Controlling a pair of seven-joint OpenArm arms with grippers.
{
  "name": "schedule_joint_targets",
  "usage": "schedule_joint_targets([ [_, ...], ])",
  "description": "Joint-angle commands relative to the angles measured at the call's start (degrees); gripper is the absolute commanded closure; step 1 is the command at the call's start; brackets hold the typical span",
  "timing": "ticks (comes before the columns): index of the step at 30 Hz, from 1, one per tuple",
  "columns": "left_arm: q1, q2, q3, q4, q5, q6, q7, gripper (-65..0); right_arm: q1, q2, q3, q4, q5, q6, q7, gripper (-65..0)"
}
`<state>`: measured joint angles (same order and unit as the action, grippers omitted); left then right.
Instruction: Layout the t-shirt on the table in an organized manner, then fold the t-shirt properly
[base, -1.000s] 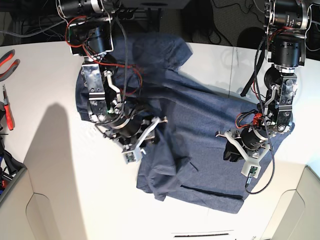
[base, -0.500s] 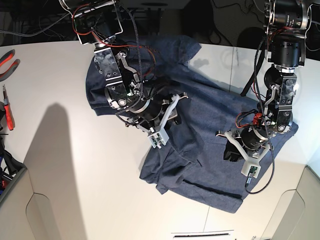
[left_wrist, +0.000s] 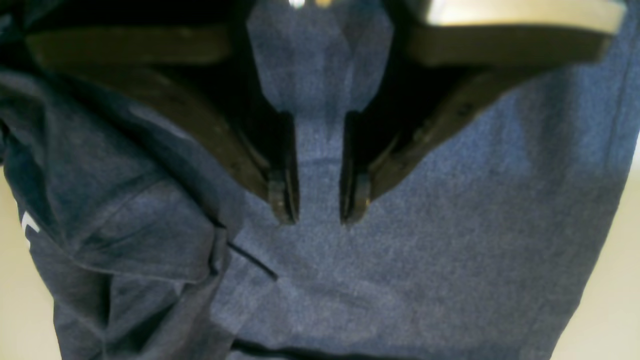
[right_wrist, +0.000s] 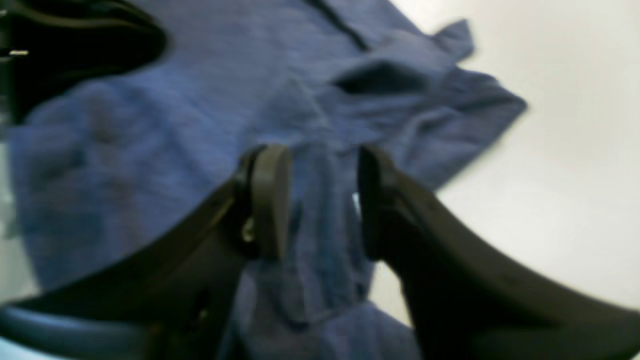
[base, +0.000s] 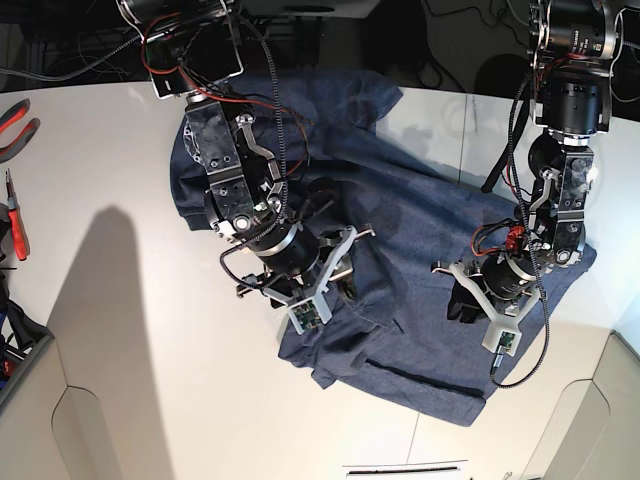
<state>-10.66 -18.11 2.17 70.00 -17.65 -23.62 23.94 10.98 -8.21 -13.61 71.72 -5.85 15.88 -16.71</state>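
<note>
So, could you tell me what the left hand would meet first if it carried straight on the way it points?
The t-shirt: the left hand points at flat navy cloth just past its parted fingertips, though whether they already touch it is unclear.

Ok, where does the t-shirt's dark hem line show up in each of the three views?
Base: the hem line runs across the t-shirt near its lower edge, between the two arms.
Left wrist: a short dark stitch line sits below the left claw; I cannot confirm it is the same line.
Right wrist: a dark line runs at top centre, beyond the right claw.
Shared landmark: the white table.
</note>
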Motion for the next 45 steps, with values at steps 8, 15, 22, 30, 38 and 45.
schedule_joint_targets([
  [8,-1.4,-0.6,-0.3,0.9,-0.6,0.0,-1.5,-18.0,1.1,-0.4,0.0,-6.0,0.3,0.0,4.9,-29.5],
  [15,-1.4,-0.6,-0.3,0.9,-0.6,0.0,-1.5,-18.0,1.1,-0.4,0.0,-8.8,0.3,0.0,6.5,-29.5],
  [22,-1.4,-0.6,-0.3,0.9,-0.6,0.1,-1.7,-18.0,1.0,-0.4,0.0,-8.8,0.3,0.0,6.9,-27.6],
  [30,-1.4,-0.6,-0.3,0.9,-0.6,0.1,-1.9,-18.0,1.0,-0.4,0.0,-8.8,0.2,0.0,6.9,0.0],
  [38,-1.4,-0.6,-0.3,0.9,-0.6,0.1,-1.9,-18.0,2.1,-0.4,0.0,-8.8,-5.6,-1.2,6.9,0.0],
  [45,-1.4,-0.6,-0.3,0.9,-0.6,0.0,-1.9,-18.0,4.5,-0.4,0.0,-8.5,-8.6,-5.9,6.4,0.0],
])
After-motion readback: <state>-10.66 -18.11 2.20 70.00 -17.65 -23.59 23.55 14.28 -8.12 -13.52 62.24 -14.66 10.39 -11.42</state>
